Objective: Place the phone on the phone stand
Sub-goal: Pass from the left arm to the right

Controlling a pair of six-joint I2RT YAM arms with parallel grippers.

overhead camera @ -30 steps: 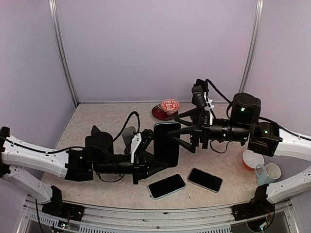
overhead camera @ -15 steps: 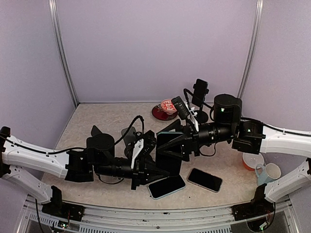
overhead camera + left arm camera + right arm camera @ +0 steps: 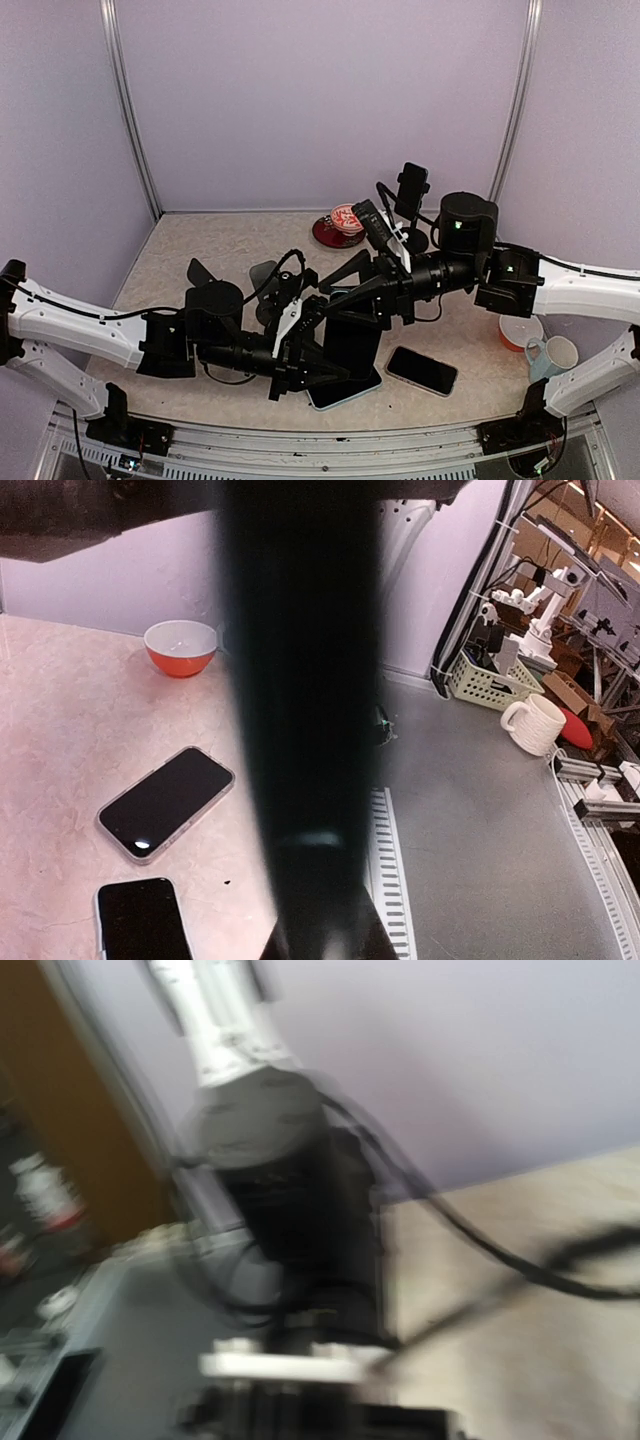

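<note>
Left gripper (image 3: 318, 362): jaws clamped on the lower end of the black phone (image 3: 355, 340), which stands upright over the table (image 3: 200, 250). Right gripper (image 3: 345, 292): fingers spread at the phone's upper edge; contact unclear. Phone stand (image 3: 411, 236): at the rear, well apart.

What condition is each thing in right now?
Black phone: upright, clamped in left gripper.
Right gripper: jaws straddle that phone's top; grip unclear.
Light-blue-cased phone: flat, screen dark.
Other loose phone: flat, screen dark.
Phone stand: upright, black phone not on it.
Orange bowl: upright, empty.
</note>
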